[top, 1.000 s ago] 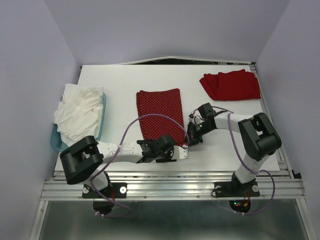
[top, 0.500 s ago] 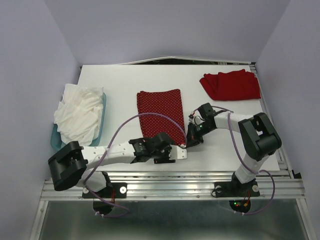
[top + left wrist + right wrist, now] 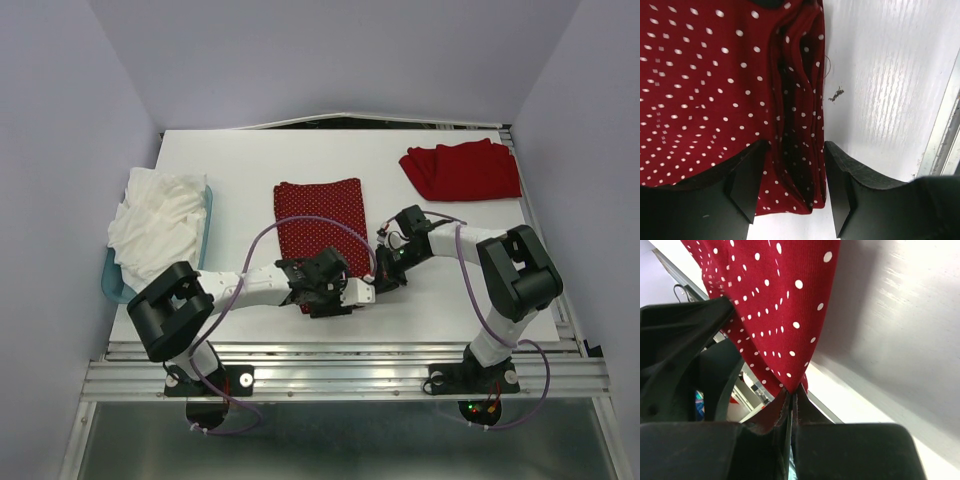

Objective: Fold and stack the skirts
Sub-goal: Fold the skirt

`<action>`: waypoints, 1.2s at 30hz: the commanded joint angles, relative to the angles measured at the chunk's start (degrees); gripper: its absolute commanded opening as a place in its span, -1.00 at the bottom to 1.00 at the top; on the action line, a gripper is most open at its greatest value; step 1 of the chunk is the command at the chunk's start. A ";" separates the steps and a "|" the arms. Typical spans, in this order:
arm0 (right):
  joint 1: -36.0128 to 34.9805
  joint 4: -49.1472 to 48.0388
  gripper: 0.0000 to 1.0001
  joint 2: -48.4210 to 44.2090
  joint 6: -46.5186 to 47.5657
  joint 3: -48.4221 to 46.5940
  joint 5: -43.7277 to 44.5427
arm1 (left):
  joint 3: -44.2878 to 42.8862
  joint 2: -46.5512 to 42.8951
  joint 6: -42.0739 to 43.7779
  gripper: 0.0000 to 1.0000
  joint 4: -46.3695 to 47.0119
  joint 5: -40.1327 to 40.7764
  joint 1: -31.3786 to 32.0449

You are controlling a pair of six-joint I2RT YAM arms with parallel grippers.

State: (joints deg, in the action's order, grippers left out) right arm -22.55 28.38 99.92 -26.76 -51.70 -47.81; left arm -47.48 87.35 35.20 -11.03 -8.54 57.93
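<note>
The dark red polka-dot skirt [image 3: 318, 225] lies folded into a long strip in the middle of the table. My left gripper [image 3: 322, 288] is over its near end. In the left wrist view its fingers [image 3: 747, 185] are open and straddle a bunched fold at the polka-dot skirt's edge [image 3: 800, 115]. My right gripper [image 3: 382, 278] is at the skirt's near right corner. In the right wrist view it [image 3: 792, 390] is shut on that corner of the polka-dot skirt [image 3: 775, 300] and lifts it off the table. The plain bright red skirt [image 3: 462, 170] lies folded at the back right.
A teal tray [image 3: 205, 240] heaped with white cloths [image 3: 155, 225] stands at the left edge. The metal rail [image 3: 340, 350] runs along the table's near edge, closer to me than both grippers. Purple walls close in both sides.
My left arm swung its elbow out to the left and back, and its gripper moved a little farther onto the skirt's near end. The right gripper has stayed put.
</note>
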 commanded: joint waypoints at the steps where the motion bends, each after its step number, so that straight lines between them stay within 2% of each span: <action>1: -0.04 0.97 -0.99 -0.25 0.57 -2.88 -0.09 | -2.53 0.98 3.20 0.23 -2.15 -4.29 -0.45; 5: -0.04 0.97 -0.99 -0.16 0.31 -2.97 -0.18 | -1.12 2.21 3.82 0.15 -2.07 -4.65 -0.45; 10: -0.04 0.97 -0.99 0.01 -0.13 -2.97 -1.14 | -0.33 6.16 3.91 -0.15 -1.98 -2.63 -0.45; 14: -0.04 1.32 -0.99 -0.08 0.22 -2.88 -1.49 | -2.17 8.71 4.44 -0.31 -3.65 -2.98 -0.72; 15: -0.04 1.67 -0.99 -0.16 0.74 -2.88 -1.49 | -2.87 9.41 4.61 -0.45 -4.43 -2.98 -0.80; 19: 0.48 4.21 -0.99 -0.69 3.28 -4.19 -0.36 | -4.19 10.03 5.66 -0.80 -6.45 -3.85 -1.24; 20: 0.48 5.27 -0.90 -0.69 5.65 -4.89 0.52 | -4.63 9.68 6.19 -0.86 -8.20 -5.08 -1.33; 22: 1.70 9.30 -0.61 -0.87 8.19 -6.56 2.97 | -5.07 9.16 7.33 -1.00 -9.96 -6.39 -1.33; 26: 4.87 17.29 -0.38 -0.69 17.26 -13.58 6.67 | -6.83 7.40 9.53 -1.00 -15.94 -11.93 -1.24; 27: 7.84 18.71 -0.25 -0.69 21.27 -16.56 7.20 | -7.96 6.44 10.32 -1.00 -17.87 -13.94 -1.24; 30: 8.48 18.82 0.13 -1.22 28.48 -21.14 7.64 | -9.28 4.59 11.11 -1.00 -21.74 -17.64 -1.15; 31: 8.48 18.64 0.34 -0.87 29.57 -24.90 7.99 | -9.73 4.15 11.20 -1.00 -22.63 -18.44 -1.15; 36: 8.48 16.62 0.56 5.18 31.51 -38.27 8.35 | -12.81 2.39 11.30 -1.00 -28.43 -24.33 -0.89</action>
State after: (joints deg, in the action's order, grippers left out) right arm -13.47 45.89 101.89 -1.04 -81.34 -40.21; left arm -56.58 93.76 45.34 -31.24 -24.88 56.53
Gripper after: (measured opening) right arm 0.759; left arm 0.102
